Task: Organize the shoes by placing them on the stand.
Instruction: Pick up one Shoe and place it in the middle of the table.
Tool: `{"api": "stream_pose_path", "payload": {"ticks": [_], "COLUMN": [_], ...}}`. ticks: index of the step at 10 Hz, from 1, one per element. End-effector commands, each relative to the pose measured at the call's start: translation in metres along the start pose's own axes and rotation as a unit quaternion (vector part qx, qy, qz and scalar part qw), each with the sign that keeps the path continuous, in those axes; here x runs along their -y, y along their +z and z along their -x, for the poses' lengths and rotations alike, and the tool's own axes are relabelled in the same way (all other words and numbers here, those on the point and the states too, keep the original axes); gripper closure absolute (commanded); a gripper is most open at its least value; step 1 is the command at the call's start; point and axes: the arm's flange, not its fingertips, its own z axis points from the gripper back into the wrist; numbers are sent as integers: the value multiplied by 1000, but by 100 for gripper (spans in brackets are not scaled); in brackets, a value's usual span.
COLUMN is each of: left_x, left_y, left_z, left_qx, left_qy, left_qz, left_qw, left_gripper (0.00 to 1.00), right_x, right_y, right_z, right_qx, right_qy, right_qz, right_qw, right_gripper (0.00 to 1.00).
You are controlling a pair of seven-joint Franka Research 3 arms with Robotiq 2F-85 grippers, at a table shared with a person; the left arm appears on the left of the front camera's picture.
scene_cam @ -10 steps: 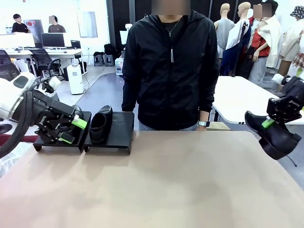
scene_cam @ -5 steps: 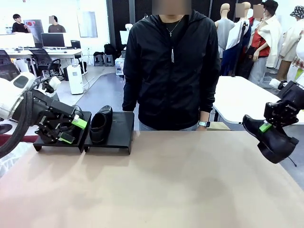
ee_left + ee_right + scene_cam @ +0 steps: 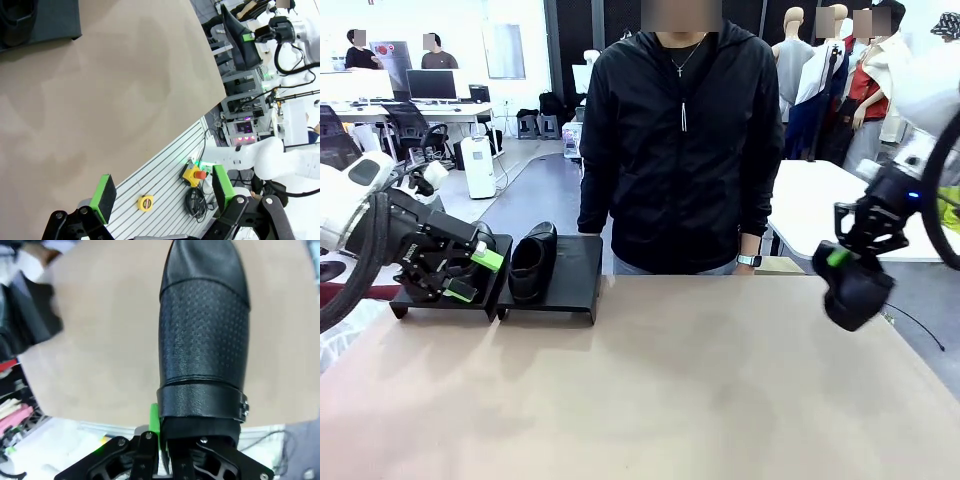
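Observation:
One black glossy shoe (image 3: 532,262) lies on the right platform of the low black stand (image 3: 575,285), at the table's far left. My left gripper (image 3: 475,276) hovers open in front of the stand's left platform, nothing between its green pads (image 3: 105,196). The left wrist view has the stand's corner (image 3: 55,22) at the top left. At the table's right edge my right gripper (image 3: 840,262) is shut on the side rim of a second shoe (image 3: 855,292), held in the air. In the right wrist view that shoe (image 3: 202,340) points away over the tan table (image 3: 115,355), my right gripper (image 3: 162,440) beneath it.
A person in a black jacket (image 3: 680,140) stands at the far side, arms down. The tan tabletop (image 3: 650,380) is bare from the stand to the right edge. Past the table's near edge, an aluminium frame with an emergency-stop button (image 3: 196,175) is in the left wrist view.
My right arm has swung left and inward toward the table with the shoe, turning its toe downward. The left arm and the shoe on the stand have not moved.

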Motion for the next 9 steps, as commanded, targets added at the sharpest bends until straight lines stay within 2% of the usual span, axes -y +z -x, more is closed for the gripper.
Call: {"api": "stream_pose_path", "payload": {"ticks": [1,3,4,5,7,9], "left_x": [1,1,1,1,1,1], "left_y": [0,0,0,0,0,0], "left_z": [-1,-1,-1,-1,-1,-1], "left_qx": [2,2,2,2,2,2], "left_qy": [-1,-1,-1,-1,-1,-1], "left_qz": [11,11,11,11,11,11], "left_qw": [1000,1000,1000,1000,1000,1000], "left_gripper": [0,0,0,0,0,0], "right_x": [-71,-136,-166,-187,-210,-223], "right_y": [-28,-85,-124,-155,-206,-253], "right_z": [58,100,118,127,146,142], "right_qx": [-6,-19,0,-12,-18,-30], "right_qy": [-17,35,56,65,148,150], "right_qz": [-18,-9,12,16,56,81], "right_qw": [1000,999,998,998,987,985], "right_gripper": [100,100,100,100,100,100]}}
